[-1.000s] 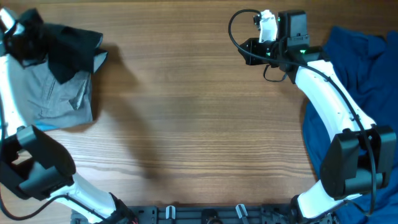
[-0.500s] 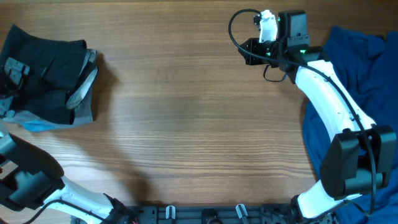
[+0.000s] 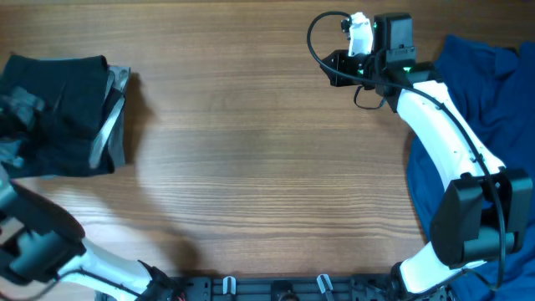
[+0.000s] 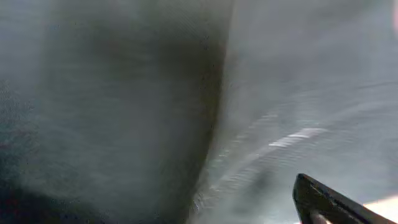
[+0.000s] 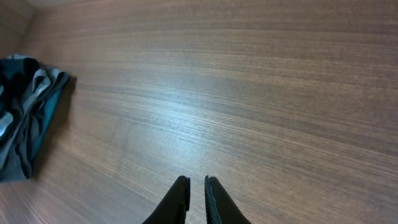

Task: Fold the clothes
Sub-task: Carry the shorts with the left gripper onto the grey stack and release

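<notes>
A black garment (image 3: 63, 113) lies folded on top of a stack of grey clothes (image 3: 113, 138) at the table's left edge. My left gripper (image 3: 14, 125) hovers blurred over the stack's left side, open, and holds nothing. The left wrist view is filled by blurred dark cloth (image 4: 124, 112) and grey cloth (image 4: 298, 74). Only one of its fingertips (image 4: 323, 200) shows, at the bottom right. My right gripper (image 3: 324, 68) (image 5: 196, 179) hangs shut and empty above bare wood at the back right. The right wrist view shows the stack (image 5: 25, 118) far to the left.
A heap of unfolded blue clothes (image 3: 485, 109) lies along the right edge, beside the right arm (image 3: 443, 125). The left arm's base (image 3: 201, 287) stands at the front left. The wooden table (image 3: 251, 159) spans the space between the two piles.
The left gripper held the black garment raised over the stack, then opened. The garment now lies flat on the grey clothes. The right arm has not moved.
</notes>
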